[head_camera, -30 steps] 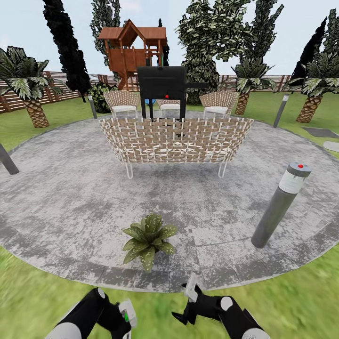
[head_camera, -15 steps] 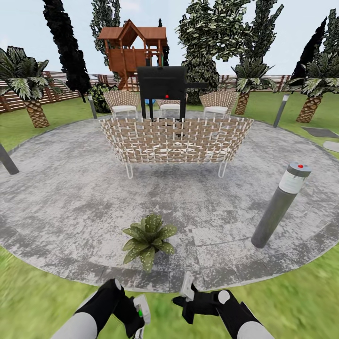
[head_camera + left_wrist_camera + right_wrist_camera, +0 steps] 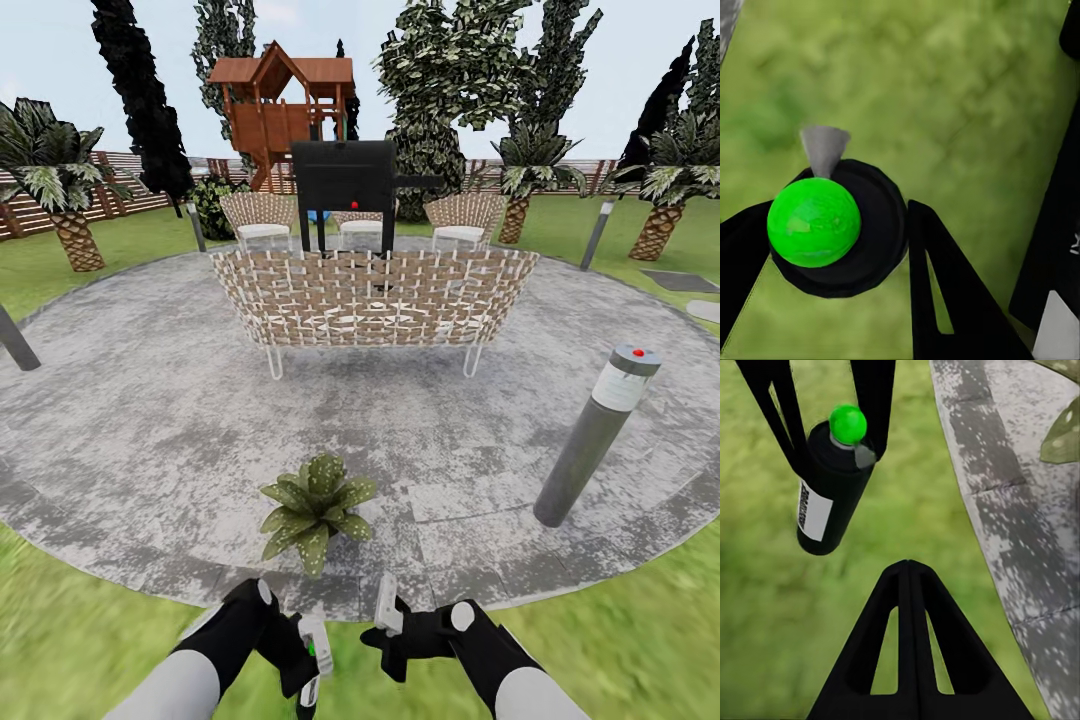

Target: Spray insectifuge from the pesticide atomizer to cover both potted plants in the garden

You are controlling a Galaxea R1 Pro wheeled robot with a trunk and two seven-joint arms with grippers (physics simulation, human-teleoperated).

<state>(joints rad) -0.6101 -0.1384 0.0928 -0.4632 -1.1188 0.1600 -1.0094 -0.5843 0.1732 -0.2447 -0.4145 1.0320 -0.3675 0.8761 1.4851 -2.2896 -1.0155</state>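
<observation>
One potted plant (image 3: 315,510), a low rosette of pointed olive-green leaves, sits on the near edge of the round patio (image 3: 150,420); its leaf tips show in the right wrist view (image 3: 1061,431). The second potted plant is out of view. My left gripper (image 3: 310,668) hangs over the grass just short of the plant, shut on the pesticide atomizer (image 3: 314,645). The dark bottle with its white label (image 3: 831,491) and bright green top (image 3: 814,221) sits between the left fingers (image 3: 937,277). My right gripper (image 3: 386,612) is beside it, shut and empty, fingertips (image 3: 907,568) together.
A grey bollard lamp (image 3: 592,450) leans on the patio at the right, another at the left edge (image 3: 15,342). A wicker sofa (image 3: 370,295), a black grill (image 3: 345,180) and chairs stand beyond the plant. Lawn, palm trees and a wooden fence ring the patio.
Both arms have moved in toward the middle: the left gripper with the atomizer went right and forward, and the right gripper went left. The plant and the view have stayed put.
</observation>
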